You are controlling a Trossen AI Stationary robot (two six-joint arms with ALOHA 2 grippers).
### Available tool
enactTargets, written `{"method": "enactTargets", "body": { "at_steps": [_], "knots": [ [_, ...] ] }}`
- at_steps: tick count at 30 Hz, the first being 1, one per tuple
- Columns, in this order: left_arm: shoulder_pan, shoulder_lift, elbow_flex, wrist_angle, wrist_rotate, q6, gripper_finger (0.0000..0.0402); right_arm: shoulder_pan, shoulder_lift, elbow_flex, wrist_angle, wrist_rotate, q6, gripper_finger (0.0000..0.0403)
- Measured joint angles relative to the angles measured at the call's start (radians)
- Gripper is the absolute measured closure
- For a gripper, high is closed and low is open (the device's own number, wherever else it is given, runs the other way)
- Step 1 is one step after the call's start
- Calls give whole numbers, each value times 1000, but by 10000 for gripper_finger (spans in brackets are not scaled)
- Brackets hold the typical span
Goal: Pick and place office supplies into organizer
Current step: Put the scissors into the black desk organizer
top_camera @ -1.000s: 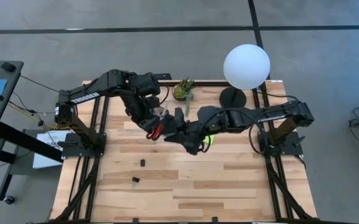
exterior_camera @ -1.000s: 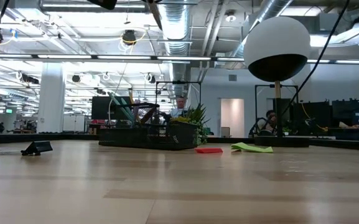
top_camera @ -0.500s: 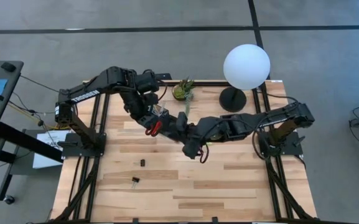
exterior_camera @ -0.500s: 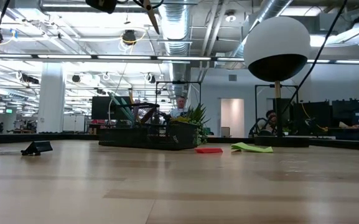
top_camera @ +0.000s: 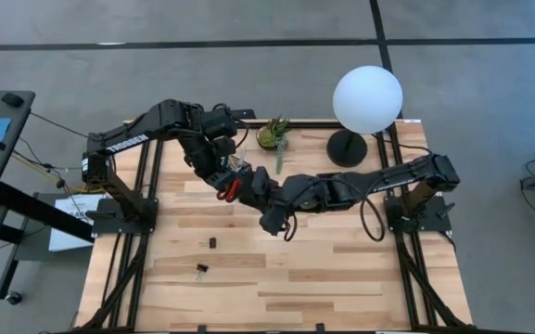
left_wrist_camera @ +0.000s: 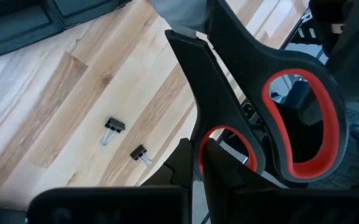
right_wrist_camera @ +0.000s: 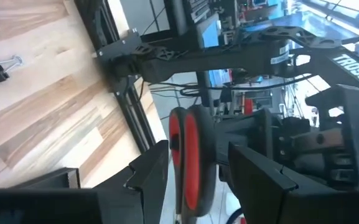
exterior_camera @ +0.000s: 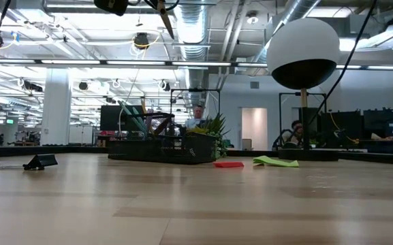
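Nearest you on the table (top_camera: 276,278), two small black binder clips (top_camera: 211,243) lie on the bare wood, one (top_camera: 201,269) a little closer to the front edge than the other, both well apart from the arms. Your left wrist camera sees the same pair (left_wrist_camera: 114,126) below the held tool.

Above the middle of the table your two arms meet. Your left gripper (top_camera: 227,188) is clamped shut on the red-handled scissors (top_camera: 231,191), holding them up off the wood; in the left wrist view the scissors (left_wrist_camera: 272,118) fill the picture, red-lined loops outward, with the gripper's dark fingers (left_wrist_camera: 185,163) pinched at the smaller loop. Your right gripper (top_camera: 269,215) reaches in from the right, just beside the scissors. Its fingers (right_wrist_camera: 148,171) stand partly open, and in the right wrist view the red handle (right_wrist_camera: 190,158) sits edge-on in the gap between them; you cannot tell whether they touch it.

Farther back, the black organizer (exterior_camera: 159,148) sits low on the table with a few pens standing in it, hidden under the arms from above. To its right in the low view lie a flat red item (exterior_camera: 229,164) and a lime-green sticky pad (exterior_camera: 275,161). At the far edge stand the small potted plant (top_camera: 273,134) and the lamp (top_camera: 367,99) with its white globe.
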State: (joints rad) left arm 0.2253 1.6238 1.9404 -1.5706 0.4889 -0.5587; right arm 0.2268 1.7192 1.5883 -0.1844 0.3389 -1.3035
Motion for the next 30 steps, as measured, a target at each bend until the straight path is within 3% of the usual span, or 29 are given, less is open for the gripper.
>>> {"method": "enactTargets", "body": {
  "at_steps": [21,30],
  "knots": [
    [-2,0,0,0,-78,-27,401,-79,21,0,-23,-79,71,244],
    [-2,0,0,-1,-98,-39,401,-88,21,0,-20,-106,62,308]
  ]
}}
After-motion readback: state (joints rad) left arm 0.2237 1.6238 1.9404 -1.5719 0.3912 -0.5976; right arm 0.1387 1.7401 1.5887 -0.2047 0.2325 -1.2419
